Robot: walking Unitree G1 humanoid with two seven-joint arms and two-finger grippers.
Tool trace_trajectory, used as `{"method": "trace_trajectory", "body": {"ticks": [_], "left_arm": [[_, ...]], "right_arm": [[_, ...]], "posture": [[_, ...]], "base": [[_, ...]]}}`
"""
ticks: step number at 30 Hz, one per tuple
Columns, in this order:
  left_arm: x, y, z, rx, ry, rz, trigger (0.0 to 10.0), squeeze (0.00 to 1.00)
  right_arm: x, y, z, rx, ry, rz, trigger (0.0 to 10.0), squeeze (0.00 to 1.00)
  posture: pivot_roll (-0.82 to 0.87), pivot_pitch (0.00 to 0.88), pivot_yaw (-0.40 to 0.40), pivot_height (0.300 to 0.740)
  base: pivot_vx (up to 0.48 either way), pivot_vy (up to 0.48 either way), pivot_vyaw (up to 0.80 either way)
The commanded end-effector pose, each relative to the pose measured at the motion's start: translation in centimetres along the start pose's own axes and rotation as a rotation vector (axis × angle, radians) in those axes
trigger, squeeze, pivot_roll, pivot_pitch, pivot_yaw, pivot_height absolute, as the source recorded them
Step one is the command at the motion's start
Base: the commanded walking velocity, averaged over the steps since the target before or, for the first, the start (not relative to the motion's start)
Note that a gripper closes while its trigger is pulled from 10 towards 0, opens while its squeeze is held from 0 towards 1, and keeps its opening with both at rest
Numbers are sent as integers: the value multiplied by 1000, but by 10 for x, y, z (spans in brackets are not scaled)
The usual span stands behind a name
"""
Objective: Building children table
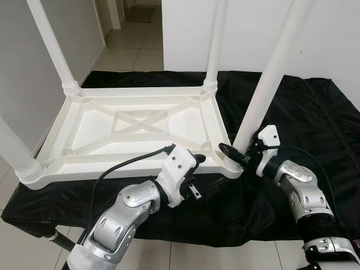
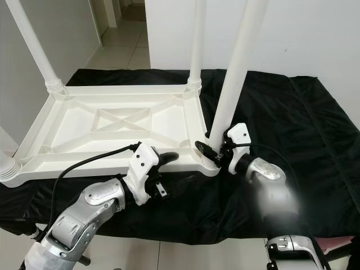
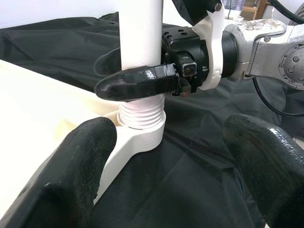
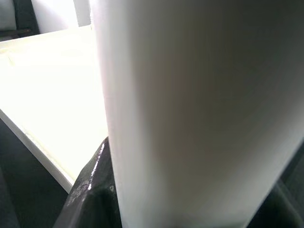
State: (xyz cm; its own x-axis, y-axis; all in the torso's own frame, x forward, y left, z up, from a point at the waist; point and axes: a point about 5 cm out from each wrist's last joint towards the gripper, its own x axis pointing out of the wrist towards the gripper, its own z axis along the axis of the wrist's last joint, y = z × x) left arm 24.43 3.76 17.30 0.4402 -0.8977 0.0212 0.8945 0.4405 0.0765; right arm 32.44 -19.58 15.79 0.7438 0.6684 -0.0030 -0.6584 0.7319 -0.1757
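We are gripping the near right leg (image 1: 264,84) just above its threaded socket with our right gripper (image 1: 235,153), fingers clamped around it. The upturned white table (image 1: 135,126) is lying on the black cloth (image 1: 315,112), all four legs pointing up. Our left gripper (image 1: 198,179) is hovering with fingers spread wide just beside the table's near edge.

Head eyes look down; both wrist views share the table leg (image 3: 141,33).

Bright, even indoor light; table leg (image 4: 190,114) fills close view, soft and overexposed; right forearm (image 2: 273,197) blurred.
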Motion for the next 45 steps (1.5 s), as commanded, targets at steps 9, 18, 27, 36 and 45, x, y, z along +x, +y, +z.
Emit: {"method": "trace_trajectory", "body": {"ticks": [9, 18, 27, 36, 45], "left_arm": [[0, 0, -1, 10, 18, -6, 10000, 0], [0, -3, -4, 4, 19, -17, 10000, 0], [1, -3, -4, 5, 19, -17, 10000, 0], [0, 3, -2, 13, 13, 6, 10000, 0], [1, 5, -2, 18, 9, 15, 10000, 0]], "right_arm": [[-11, 1, -23, 70, 70, -24, 10000, 0], [-9, 3, -21, 108, 52, -190, 10000, 0], [-5, 16, -16, 112, 67, -309, 10000, 0], [-3, 42, -15, 202, 90, -591, 10000, 0], [-3, 65, -18, 246, 113, -811, 10000, 0]], "posture": [[-73, 46, 46, 740], [-88, 42, 38, 740], [-93, 41, 34, 740], [-91, 40, 24, 740], [-83, 43, 13, 740]], "base": [[0, 0, 0], [0, 0, 0], [0, 0, 0], [0, 0, 0], [0, 0, 0]]}}
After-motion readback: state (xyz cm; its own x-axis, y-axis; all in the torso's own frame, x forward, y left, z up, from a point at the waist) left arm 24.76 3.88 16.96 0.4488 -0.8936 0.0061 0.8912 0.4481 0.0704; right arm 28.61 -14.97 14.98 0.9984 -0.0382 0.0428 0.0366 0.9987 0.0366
